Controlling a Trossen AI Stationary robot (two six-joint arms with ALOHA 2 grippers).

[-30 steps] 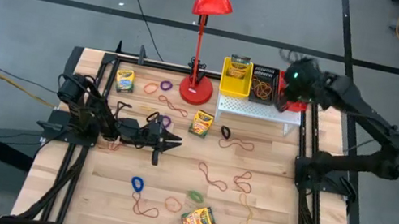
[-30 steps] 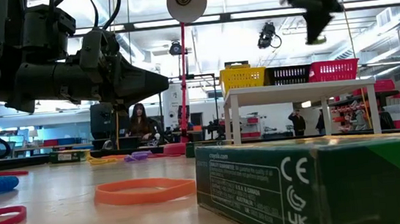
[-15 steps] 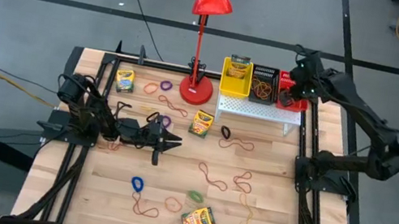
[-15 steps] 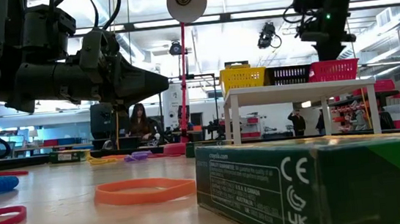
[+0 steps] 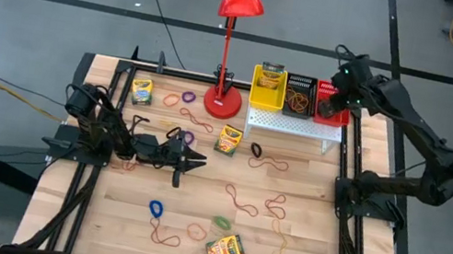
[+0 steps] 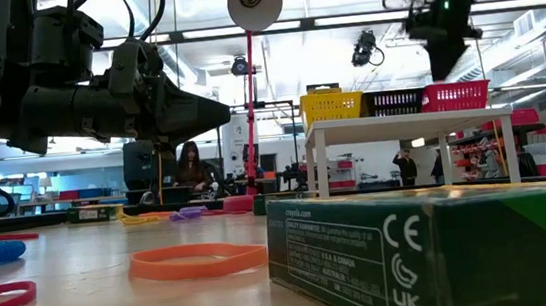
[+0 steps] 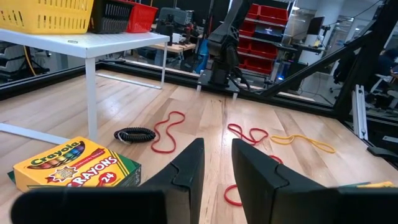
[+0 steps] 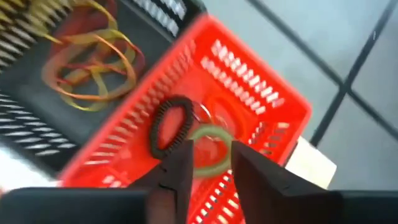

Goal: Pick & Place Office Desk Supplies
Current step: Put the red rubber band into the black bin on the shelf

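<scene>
Crayon boxes, rubber bands scattered.

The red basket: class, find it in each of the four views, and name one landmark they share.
High view: red basket on the white stand, far right of three.
Low view: right, atop the stand.
Left wrist view: top, beside the black basket.
Right wrist view: centre, holding loops.
Shared landmark: the black basket.

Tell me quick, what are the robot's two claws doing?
Left gripper: slightly open, holding nothing, low over the table.
Right gripper: closing at the red basket, a green band between its fingers.
</scene>
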